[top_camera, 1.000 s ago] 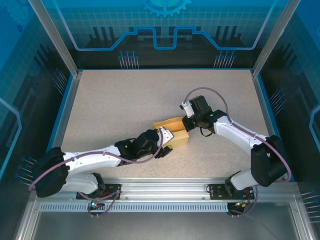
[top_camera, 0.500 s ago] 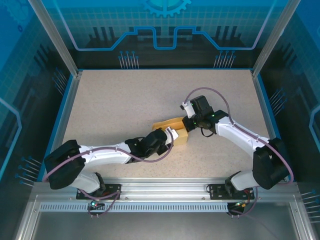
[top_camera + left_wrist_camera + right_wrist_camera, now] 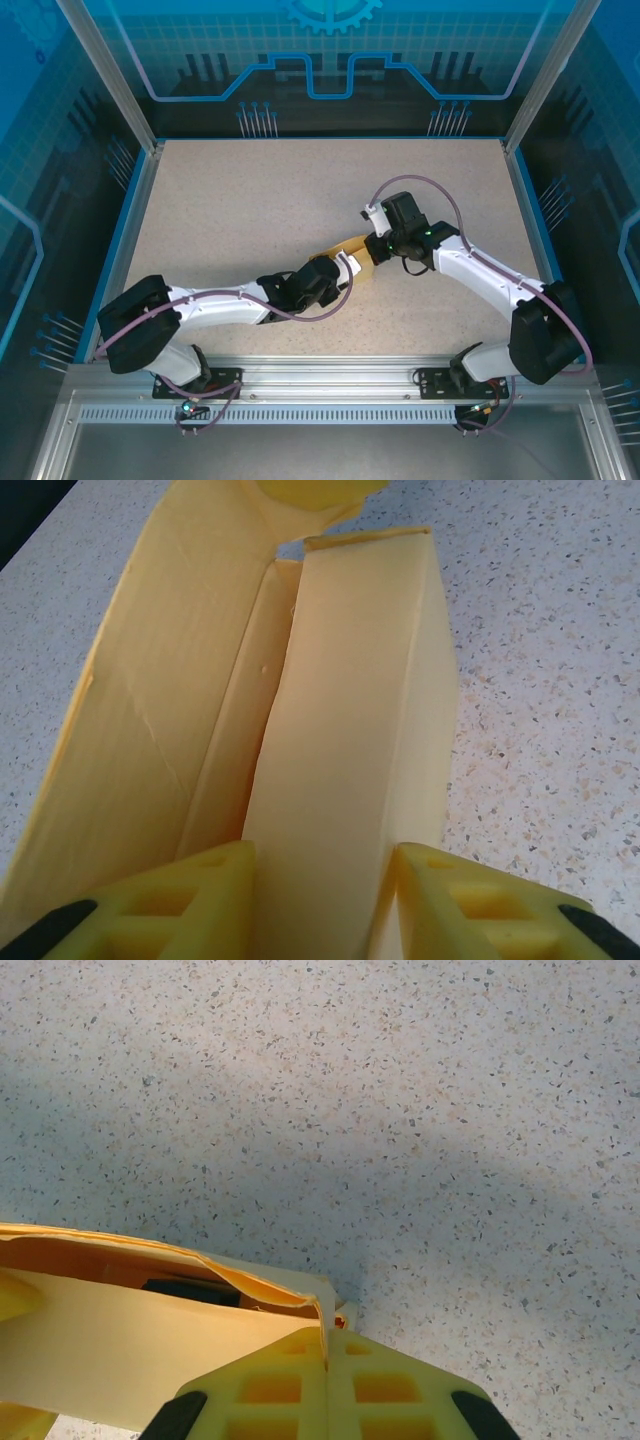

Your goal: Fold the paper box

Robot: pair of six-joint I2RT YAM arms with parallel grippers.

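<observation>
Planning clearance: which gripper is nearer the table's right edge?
Right. The right gripper sits closer to the table's right edge; the left gripper is farther, across the paper box.

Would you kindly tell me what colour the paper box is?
Pale yellow; the paper box shows best in the left wrist view.

Paper box [image 3: 352,262]: pale yellow thin card, part-folded, side walls raised, top open, interior darker orange-brown. One long panel [image 3: 345,740] stands upright beside a wall leaning outward. Lies mid-worktop [image 3: 250,200].
</observation>
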